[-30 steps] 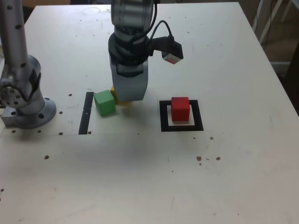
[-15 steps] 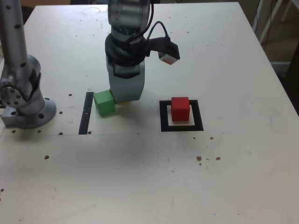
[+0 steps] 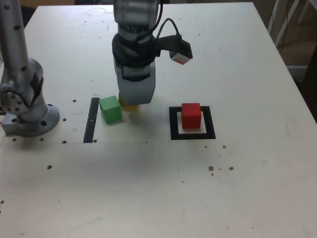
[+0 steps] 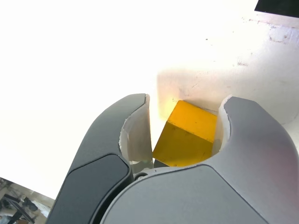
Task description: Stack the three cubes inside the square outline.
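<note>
The fingers point(image 4: 149, 135) are sitting on either side of the yellow cube point(image 4: 188, 135), which is lying between them, turned at an angle to them. In the wrist view one corner of the cube is close against one finger and its far face is against the other; whether both are pressing on it cannot be told, but the gap is only a little wider than the cube. The gripper point(image 3: 132, 101) is therefore narrowly open around the cube, with a firm hold not confirmed.

Over the last second the gripper has been shifting slightly toward the exterior view's left and then settling back over the yellow cube point(image 3: 130, 105), of which only a thin edge is now showing below the gripper body. The cube has not been lifted; it is resting on the surface point(image 3: 148, 188).

The green cube point(image 3: 110, 109) is standing just beside the gripper, on the exterior view's left, next to the thin black strip point(image 3: 91, 120). The red cube point(image 3: 191, 115) is standing inside the square outline point(image 3: 192, 135), well apart on the exterior view's right.

Judged from this layout, the first cube is placed and the second is being grasped; closing, lifting and carrying it onto the red cube are still to be done.
</note>
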Controlling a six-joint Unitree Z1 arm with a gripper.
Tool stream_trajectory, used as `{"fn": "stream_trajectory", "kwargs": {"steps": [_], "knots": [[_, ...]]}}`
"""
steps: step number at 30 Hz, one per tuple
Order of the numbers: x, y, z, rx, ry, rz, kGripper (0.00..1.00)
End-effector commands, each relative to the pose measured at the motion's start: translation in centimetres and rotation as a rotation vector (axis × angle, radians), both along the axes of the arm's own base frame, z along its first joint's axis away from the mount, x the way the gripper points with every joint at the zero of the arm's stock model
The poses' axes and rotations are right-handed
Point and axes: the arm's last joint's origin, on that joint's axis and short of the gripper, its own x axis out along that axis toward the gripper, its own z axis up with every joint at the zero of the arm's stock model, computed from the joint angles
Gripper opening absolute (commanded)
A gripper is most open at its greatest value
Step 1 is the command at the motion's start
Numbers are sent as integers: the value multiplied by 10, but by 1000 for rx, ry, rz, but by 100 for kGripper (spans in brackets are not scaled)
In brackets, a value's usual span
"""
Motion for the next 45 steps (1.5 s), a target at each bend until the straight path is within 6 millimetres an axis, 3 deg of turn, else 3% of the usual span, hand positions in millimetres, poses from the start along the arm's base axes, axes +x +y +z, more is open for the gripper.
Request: {"fn": "stream_trajectory", "kwargs": {"steps": [1,10,19,24,36,45], "knots": [[1,0,9,1,-29,7,51],[8,-1,31,2,-85,23,51],[23,-13,77,-44,-132,53,51],[35,-26,93,-63,-157,105,51],[80,-57,106,-93,-211,113,51],[91,-56,94,-11,-198,74,51]]}}
